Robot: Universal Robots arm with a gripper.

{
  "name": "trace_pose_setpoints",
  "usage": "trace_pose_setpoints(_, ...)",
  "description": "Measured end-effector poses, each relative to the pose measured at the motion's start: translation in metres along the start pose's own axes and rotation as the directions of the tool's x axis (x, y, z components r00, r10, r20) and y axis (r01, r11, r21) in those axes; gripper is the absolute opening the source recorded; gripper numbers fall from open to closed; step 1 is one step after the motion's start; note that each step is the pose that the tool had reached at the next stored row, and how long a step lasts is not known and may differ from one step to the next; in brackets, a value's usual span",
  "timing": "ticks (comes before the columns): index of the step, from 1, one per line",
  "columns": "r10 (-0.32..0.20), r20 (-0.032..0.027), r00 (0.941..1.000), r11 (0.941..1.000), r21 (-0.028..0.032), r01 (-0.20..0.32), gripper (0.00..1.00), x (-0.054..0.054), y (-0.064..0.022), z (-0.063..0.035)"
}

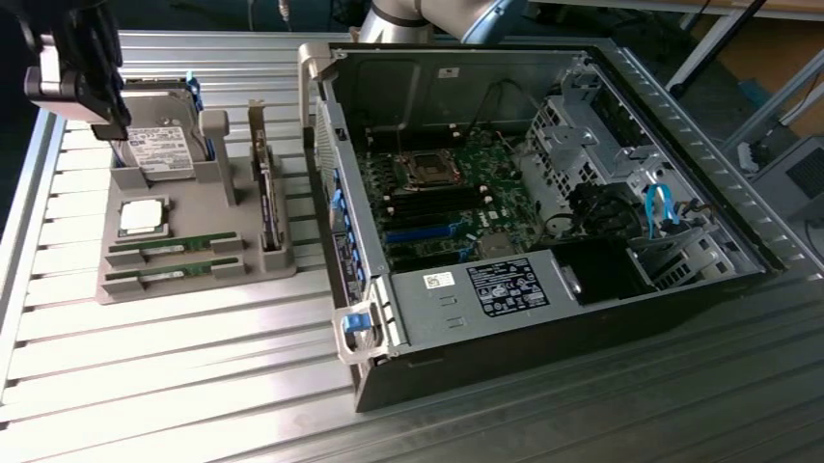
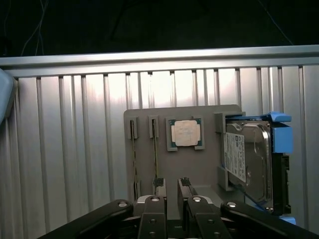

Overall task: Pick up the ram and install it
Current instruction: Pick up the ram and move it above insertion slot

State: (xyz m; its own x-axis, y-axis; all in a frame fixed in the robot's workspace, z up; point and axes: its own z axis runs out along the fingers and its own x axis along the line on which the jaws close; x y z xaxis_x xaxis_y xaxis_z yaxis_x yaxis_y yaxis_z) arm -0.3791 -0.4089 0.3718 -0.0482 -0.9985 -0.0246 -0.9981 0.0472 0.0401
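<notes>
Two ram sticks (image 1: pixel 174 244) (image 1: pixel 173 274) lie side by side in slots at the near end of a grey holder tray (image 1: pixel 193 207). In the wrist view they show edge-on as thin strips (image 2: pixel 133 155) (image 2: pixel 155 155). My gripper (image 1: pixel 106 114) hangs high over the tray's far end, above the hard drive (image 1: pixel 161 145), well apart from the ram. Its fingers (image 2: pixel 158 186) stand open with a narrow gap (image 2: pixel 172 191) and nothing between them. The open computer case (image 1: pixel 541 318) lies at the exterior view's right, its motherboard (image 1: pixel 438 188) exposed.
The tray also holds a square silver CPU (image 1: pixel 142 217) (image 2: pixel 185 133), the hard drive (image 2: pixel 249 159) in a blue bracket, and a dark expansion card (image 1: pixel 268 207) standing on edge. The ribbed metal table (image 1: pixel 180 386) extends in front. A power supply (image 1: pixel 508 287) sits in the case.
</notes>
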Motion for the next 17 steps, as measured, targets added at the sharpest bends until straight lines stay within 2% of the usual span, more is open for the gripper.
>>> trace_pose_setpoints(17, 0.000, 0.0002, 1.0000, 1.0000, 0.0035, 0.000, 0.24, 0.001, -0.0013, 0.0324)
